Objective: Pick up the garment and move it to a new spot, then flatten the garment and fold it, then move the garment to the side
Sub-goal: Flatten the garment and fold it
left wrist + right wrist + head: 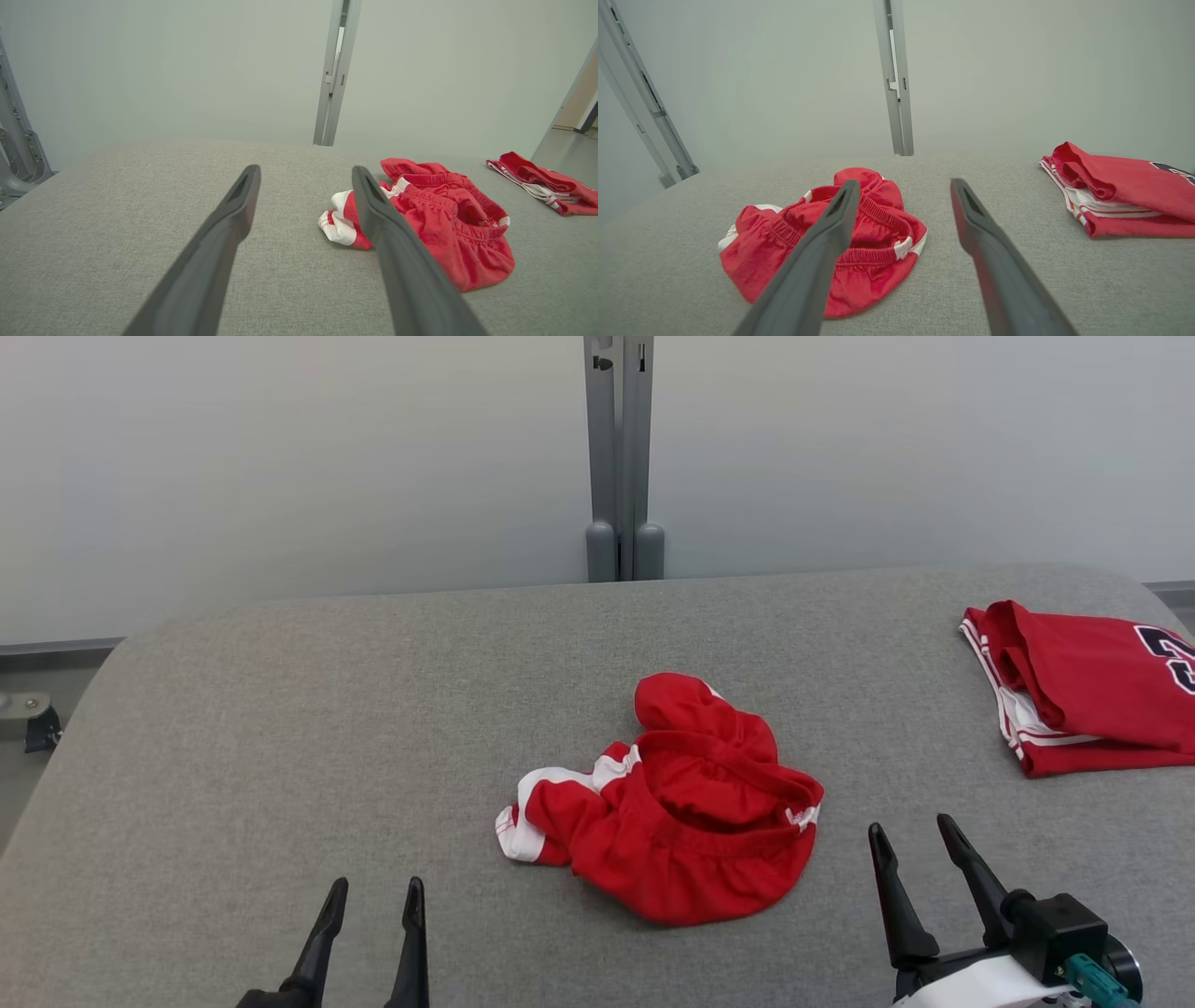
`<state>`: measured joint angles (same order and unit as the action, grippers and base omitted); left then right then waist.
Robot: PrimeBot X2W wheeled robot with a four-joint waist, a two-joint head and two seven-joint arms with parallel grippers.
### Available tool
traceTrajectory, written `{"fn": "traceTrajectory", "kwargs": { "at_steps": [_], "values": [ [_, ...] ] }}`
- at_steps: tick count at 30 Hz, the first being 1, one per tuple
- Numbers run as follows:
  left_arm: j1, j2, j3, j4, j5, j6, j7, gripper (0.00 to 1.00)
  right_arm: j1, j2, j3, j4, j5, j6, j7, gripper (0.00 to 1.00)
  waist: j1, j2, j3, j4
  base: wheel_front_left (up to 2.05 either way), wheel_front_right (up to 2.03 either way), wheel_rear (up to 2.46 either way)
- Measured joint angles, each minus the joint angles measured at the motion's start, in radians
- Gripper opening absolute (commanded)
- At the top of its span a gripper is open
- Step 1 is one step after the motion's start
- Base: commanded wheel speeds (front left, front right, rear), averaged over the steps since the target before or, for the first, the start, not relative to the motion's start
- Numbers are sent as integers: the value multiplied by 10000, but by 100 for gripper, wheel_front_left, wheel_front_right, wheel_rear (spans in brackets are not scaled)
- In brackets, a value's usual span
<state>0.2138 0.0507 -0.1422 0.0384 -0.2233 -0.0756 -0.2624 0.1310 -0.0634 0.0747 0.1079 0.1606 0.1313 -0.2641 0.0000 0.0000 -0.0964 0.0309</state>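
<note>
- Head view: crumpled red shorts lie in a heap at the middle of the table; a folded jersey sits at the table's far right.
- Left claw and right claw hover over the table's near edge, both spread wide, holding nothing.
- The waistband looks the firmest hold: pinch it, close fully, then lift, clear of the jersey.
</note>
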Motion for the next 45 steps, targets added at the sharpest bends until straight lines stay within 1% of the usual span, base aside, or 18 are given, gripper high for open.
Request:
{"fn": "traceTrajectory", "kwargs": {
  "at_steps": [7,11,15,18,20,23,27,31,36,43,45],
  "values": [
    [-362,0,-650,366,359,-151,0,100,-97,58,-328,82,-435,0,0,100,0,0,131,-173,0,0,0],
    [-777,-4,-1266,742,525,-357,0,100,-156,79,-583,113,-600,0,0,100,0,0,260,-382,0,0,0],
    [-1428,-8,-2019,1053,681,-460,0,100,-315,102,-863,92,-759,0,0,100,0,0,474,-694,0,0,0],
    [-1922,-21,-2694,1914,606,-489,-17,100,-367,113,-986,44,-759,0,0,100,0,0,676,-983,0,0,0],
    [-2463,-8,-3271,2677,583,-518,224,100,-406,111,-1070,6,-744,-2,0,100,0,0,871,-1192,0,0,0],
    [-3630,-8,-4186,3016,468,-523,389,100,-648,119,-1131,-98,-719,0,0,100,0,0,1228,-1431,0,0,0],
    [-5073,21,-5377,3513,215,-548,725,100,-994,121,-1260,-182,-326,-2,0,100,0,0,1908,-1744,0,0,0],
    [-6107,19,-5956,4176,305,-550,1411,100,-1249,125,-1212,-153,-151,-2,0,100,1,0,2474,-2073,0,0,0],
    [-6932,13,-6268,4890,385,-416,2426,100,-1434,121,-1200,-130,81,-2,0,100,1,1,2979,-2637,0,0,0],
    [-7642,-15,-6759,4753,-46,148,2878,100,-1480,125,-1051,-58,276,-2,0,100,1,0,3429,-3277,0,0,0],
    [-7777,-25,-6893,4780,-198,234,2993,100,-1508,125,-1018,-59,318,0,0,100,1,0,3522,-3399,0,0,0]
  ]
}}
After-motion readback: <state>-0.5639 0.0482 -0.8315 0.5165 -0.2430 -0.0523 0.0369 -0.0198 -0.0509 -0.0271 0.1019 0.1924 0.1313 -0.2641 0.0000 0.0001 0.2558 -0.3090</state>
